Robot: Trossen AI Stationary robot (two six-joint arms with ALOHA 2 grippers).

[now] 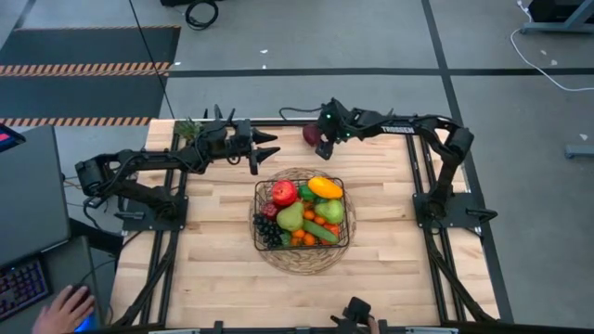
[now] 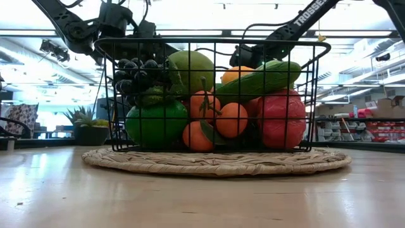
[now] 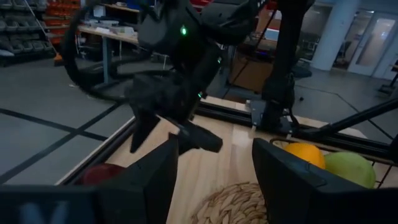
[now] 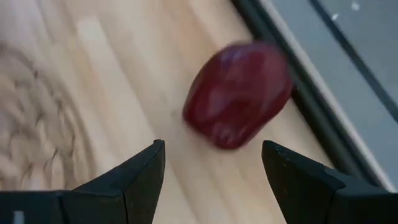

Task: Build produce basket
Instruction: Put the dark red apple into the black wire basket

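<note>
Right now my right hand (image 1: 324, 146) hangs in the upper middle of the overhead frame, fingers apart with nothing between them, just beside a dark red rounded toy fruit (image 4: 237, 93) that lies on the pale wooden desk (image 1: 213, 269) near its far edge rail. My left hand (image 1: 264, 153) reaches in from the upper left, its fingers also apart and empty, above the desk just beyond the basket's upper-left corner. At the centre of the overhead frame sits the square black wire-mesh basket (image 1: 341, 182) on a round woven wicker mat (image 1: 299, 259), filled with toy produce: a red apple (image 1: 283, 193), green pear (image 1: 290, 217), dark grapes (image 1: 269, 229) and small oranges (image 2: 218, 120).
</note>
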